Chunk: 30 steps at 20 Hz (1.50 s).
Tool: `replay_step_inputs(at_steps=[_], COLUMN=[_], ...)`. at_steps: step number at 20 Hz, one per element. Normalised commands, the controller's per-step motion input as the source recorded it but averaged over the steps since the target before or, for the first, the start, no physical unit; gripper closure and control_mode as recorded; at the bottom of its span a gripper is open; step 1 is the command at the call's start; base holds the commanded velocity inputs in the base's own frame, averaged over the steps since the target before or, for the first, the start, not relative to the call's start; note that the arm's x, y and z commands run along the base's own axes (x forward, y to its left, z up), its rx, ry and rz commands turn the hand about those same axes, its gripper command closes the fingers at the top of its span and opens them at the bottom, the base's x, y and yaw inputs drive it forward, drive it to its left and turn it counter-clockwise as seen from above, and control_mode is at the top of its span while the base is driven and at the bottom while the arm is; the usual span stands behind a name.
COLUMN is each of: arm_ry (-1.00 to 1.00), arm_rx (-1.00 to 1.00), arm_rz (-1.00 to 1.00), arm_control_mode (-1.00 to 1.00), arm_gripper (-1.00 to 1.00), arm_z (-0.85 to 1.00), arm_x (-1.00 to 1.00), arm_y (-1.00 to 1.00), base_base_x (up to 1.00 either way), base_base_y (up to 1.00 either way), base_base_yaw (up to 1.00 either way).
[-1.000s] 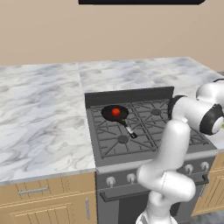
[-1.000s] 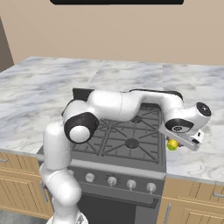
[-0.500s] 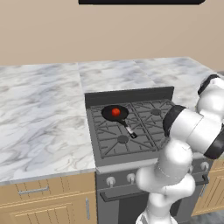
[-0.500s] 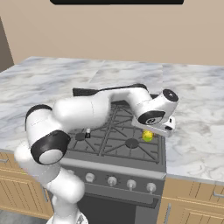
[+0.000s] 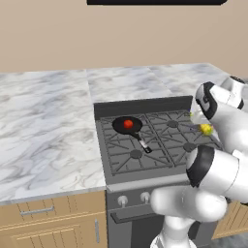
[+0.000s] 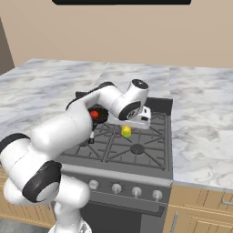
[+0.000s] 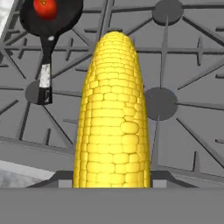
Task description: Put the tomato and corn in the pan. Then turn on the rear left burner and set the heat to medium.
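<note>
Since a moment ago the arm has swung the corn from the right-hand worktop in over the stove. The end effector is clenched on the corn and holds it up in the air above the grates. From the hand view the corn is a long bumpy yellow cob, with rows of small round kernels, and its far end is rounded.

Under it lie dark grey grate bars, thin and straight, that spread out from round flat burner caps. The pan is a small round black skillet that sits on the rear left burner. It has a short dark handle with a pale shiny band before its black tip that points toward the front of the stove. The tomato is a smooth, bright red little ball, and it rests inside the pan. The corn is well apart from the pan, off to the right of it.

On both sides of the stove the worktop is smooth marble, white with grey swirls. Below it are light wooden cupboard doors. Small round knobs sit along the front of the stove.
</note>
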Motion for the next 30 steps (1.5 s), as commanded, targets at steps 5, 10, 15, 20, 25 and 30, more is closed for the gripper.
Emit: replay_step_inputs(at_steps=[5, 10, 15, 20, 25, 30], arm_ry=[0.20, 0.31, 0.29, 0.14, 0.11, 0.00], arm_rx=[-0.01, -0.10, -0.17, -0.10, -0.01, 0.00], arm_rz=[0.12, 0.03, 0.00, 0.00, -0.01, -0.03], arm_control_mode=[-1.00, -1.00, -1.00, -1.00, -1.00, -1.00], arm_gripper=[1.00, 1.00, 1.00, 1.00, 1.00, 1.00], arm_z=[0.23, 0.35, 0.20, -0.10, -0.40, -0.28], arm_x=[0.26, 0.22, 0.42, 0.27, 0.22, 0.29], arm_y=[0.72, 0.55, 0.53, 0.34, 0.09, 0.09], base_base_x=[0.00, 0.00, 0.00, 0.00, 0.00, 0.00], base_base_y=[0.00, 0.00, 0.00, 0.00, 0.00, 0.00], base_base_yaw=[0.00, 0.00, 0.00, 0.00, 0.00, 0.00])
